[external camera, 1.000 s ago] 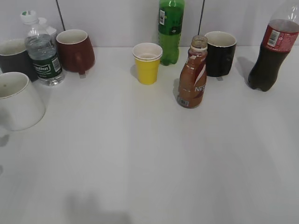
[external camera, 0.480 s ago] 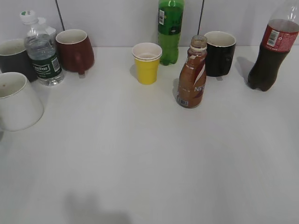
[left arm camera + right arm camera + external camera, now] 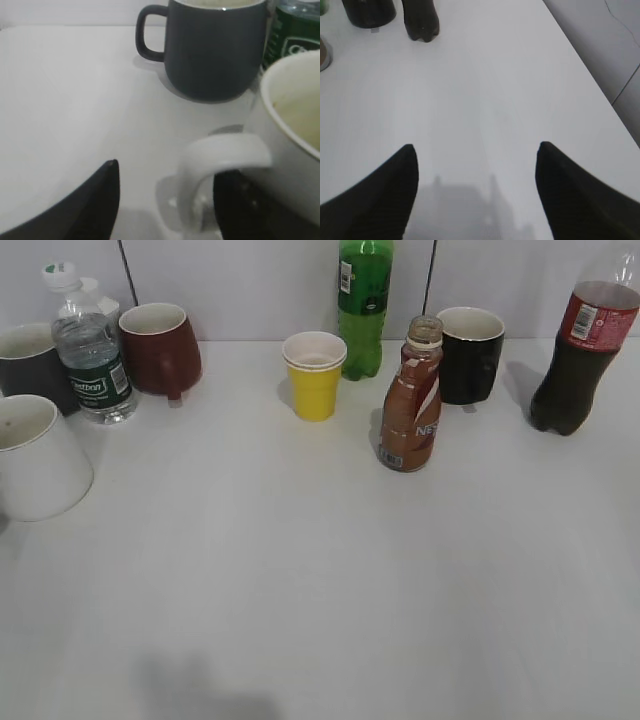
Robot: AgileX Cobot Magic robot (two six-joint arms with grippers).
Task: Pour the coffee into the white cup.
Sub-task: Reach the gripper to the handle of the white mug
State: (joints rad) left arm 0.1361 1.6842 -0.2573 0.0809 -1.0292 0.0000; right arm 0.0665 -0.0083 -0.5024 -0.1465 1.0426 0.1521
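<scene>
A plain white desk [image 3: 300,580] fills most of the scene, softly lit. Behind it stands a pale wall [image 3: 250,280] crossed by thin dark seams.

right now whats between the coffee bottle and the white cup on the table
Only bare white table in the exterior view. The coffee bottle stands right of centre, the white cup at the left edge; the yellow cup sits behind that line.

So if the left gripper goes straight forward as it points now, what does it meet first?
Most likely the white cup's handle, which stands between the open fingers of the left gripper. The dark grey mug is farther behind; exact depth is unclear.
</scene>
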